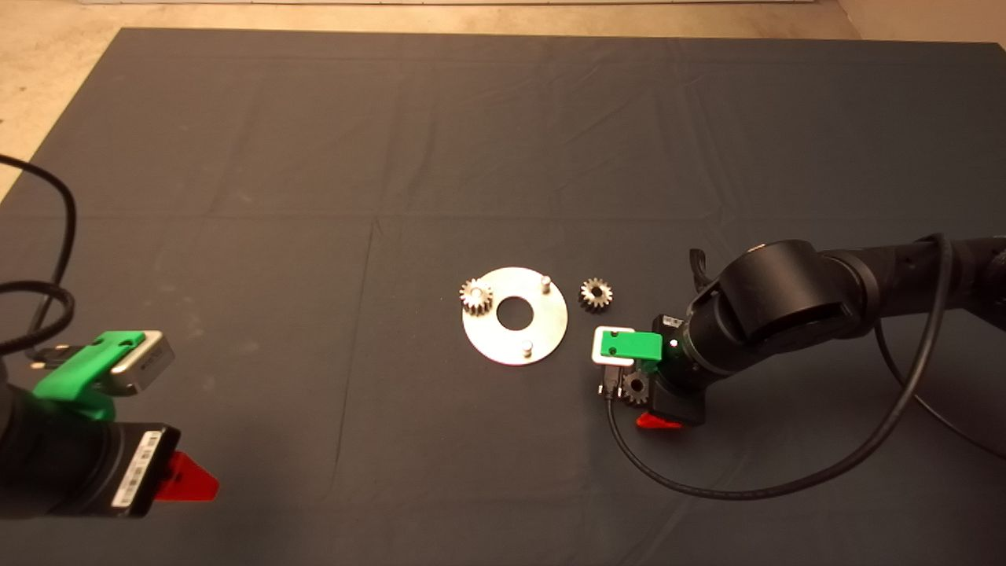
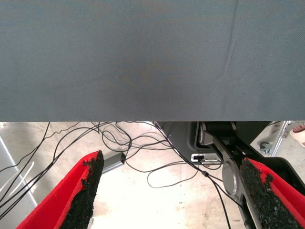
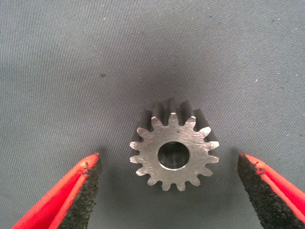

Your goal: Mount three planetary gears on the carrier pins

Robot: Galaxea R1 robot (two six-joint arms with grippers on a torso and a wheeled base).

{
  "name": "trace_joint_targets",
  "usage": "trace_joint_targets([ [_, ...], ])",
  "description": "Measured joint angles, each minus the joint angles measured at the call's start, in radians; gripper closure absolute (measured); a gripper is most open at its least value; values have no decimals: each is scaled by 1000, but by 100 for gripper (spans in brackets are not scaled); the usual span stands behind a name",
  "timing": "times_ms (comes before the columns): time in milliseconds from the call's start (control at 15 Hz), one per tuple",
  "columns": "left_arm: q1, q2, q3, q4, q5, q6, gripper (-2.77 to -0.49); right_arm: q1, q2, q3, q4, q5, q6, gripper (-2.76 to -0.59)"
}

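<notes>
Covering nearly the whole head view, the dark mat (image 1: 314, 157) lies over the tabletop; pale floor (image 1: 47, 47) shows at the upper left of the frame. At centre rests the shiny disc (image 1: 503, 342) with its carrier pins: one planetary gear (image 1: 476, 296) already sits on the pin at the disc's upper left edge, while the upper right pin (image 1: 545, 280) and the lower pin (image 1: 527, 346) stand bare. A second gear (image 1: 596, 294) lies flat on the mat just right of the disc. The right claw (image 3: 169, 188) reaches in from the right, lower right of the disc, its fingers (image 3: 78, 191) spread wide on either side of the third gear (image 3: 174, 145), apart from it. The left claw (image 2: 171, 195) waits at the lower left edge, fingers (image 2: 88, 191) spread, over pale floor and loose cables (image 2: 143, 148).
</notes>
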Motion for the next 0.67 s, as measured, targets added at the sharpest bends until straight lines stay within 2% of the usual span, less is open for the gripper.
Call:
trace_joint_targets([
  [133,0,0,0,0,0,0,-204,0,1,0,0,1,0,-194],
  [267,0,0,2,0,0,0,-204,0,1,0,0,1,0,-193],
  [400,0,0,4,0,0,0,-204,-1,3,0,0,0,0,-182],
  [667,0,0,4,0,0,0,-204,-9,6,0,0,0,0,-181],
])
